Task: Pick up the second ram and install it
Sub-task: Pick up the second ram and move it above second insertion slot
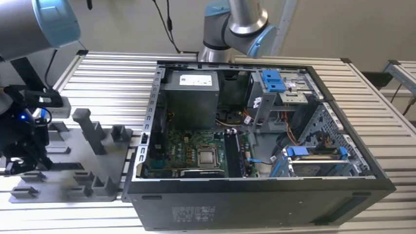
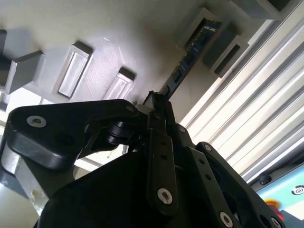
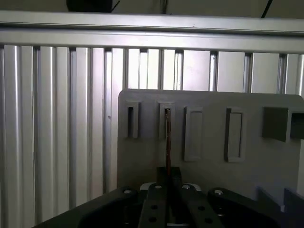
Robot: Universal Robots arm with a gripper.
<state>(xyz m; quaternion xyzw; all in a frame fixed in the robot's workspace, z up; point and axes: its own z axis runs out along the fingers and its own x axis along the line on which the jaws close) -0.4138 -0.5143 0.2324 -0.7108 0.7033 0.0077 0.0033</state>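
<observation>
Claw [image 2: 156,102] looks clenched on the second ram [image 2: 187,57], with both fingers pressed flat against the stick's near end and no gap visible. In the second wrist view the ram runs straight out from the fingertips as a thin dark board with chips along it. Its far end is raised above a narrow slot of the grey holder tray [image 2: 118,38]. In the first wrist view the same stick is edge-on, a thin dark line [image 3: 167,137] from the claw [image 3: 168,173] towards one slot in the tray's row of slots [image 3: 213,109]. The neighbouring slots look bare. The stick is centred between the fingers and in line with them, upright above its slot. In the exterior view the tray [image 1: 78,165] lies on the ribbed metal worktop [image 1: 110,73] at the exterior view's left. It is just beside the open computer case [image 1: 260,204]. The arm's dark wrist end hangs over the tray's left part. The motherboard [image 1: 195,146] is exposed inside the case, well apart from the claw.
</observation>
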